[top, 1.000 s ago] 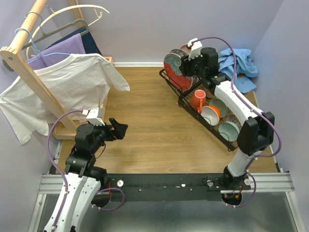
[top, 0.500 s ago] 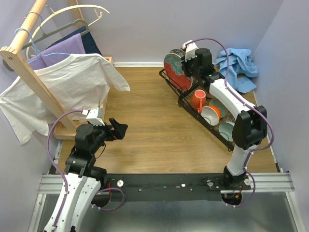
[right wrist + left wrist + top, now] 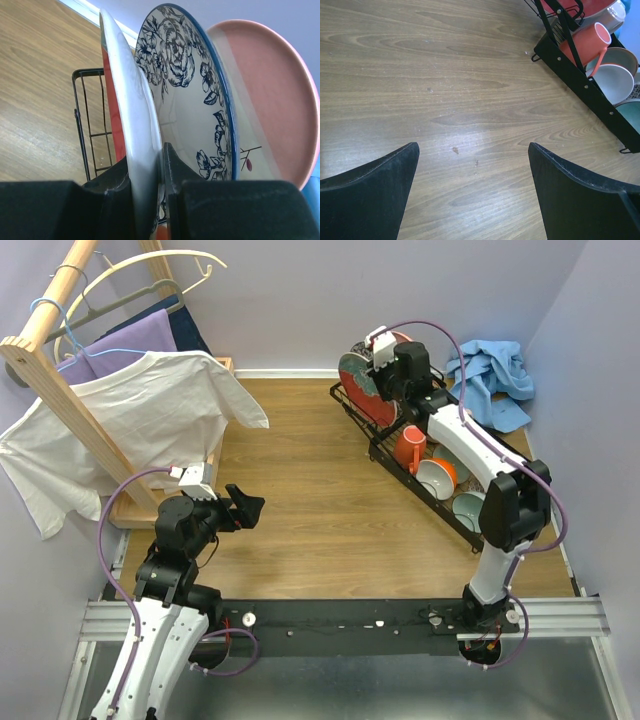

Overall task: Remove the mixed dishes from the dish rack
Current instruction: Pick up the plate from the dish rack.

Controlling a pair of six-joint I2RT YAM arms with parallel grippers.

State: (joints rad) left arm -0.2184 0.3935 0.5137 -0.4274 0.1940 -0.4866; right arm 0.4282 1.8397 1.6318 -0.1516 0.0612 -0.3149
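Observation:
The black wire dish rack (image 3: 398, 462) stands at the back right, also in the left wrist view (image 3: 585, 85). Three plates stand upright at its far end. My right gripper (image 3: 386, 368) is above them. In the right wrist view it (image 3: 146, 155) is shut on the rim of the front red patterned plate (image 3: 357, 386), whose white back (image 3: 135, 115) shows. Behind it stand a blue floral plate (image 3: 185, 85) and a pink-and-cream plate (image 3: 270, 100). An orange mug (image 3: 408, 448), a white bowl (image 3: 436, 480) and a pale-green bowl (image 3: 472, 510) sit further along the rack. My left gripper (image 3: 245, 508) is open and empty over the wood floor (image 3: 472, 150).
A blue cloth (image 3: 495, 375) lies behind the rack. A wooden clothes stand with a white T-shirt (image 3: 130, 420) and hangers fills the left side. Walls close in at the back and right.
My right gripper has moved left across the top of the plates to the front plate. The left arm has not moved.

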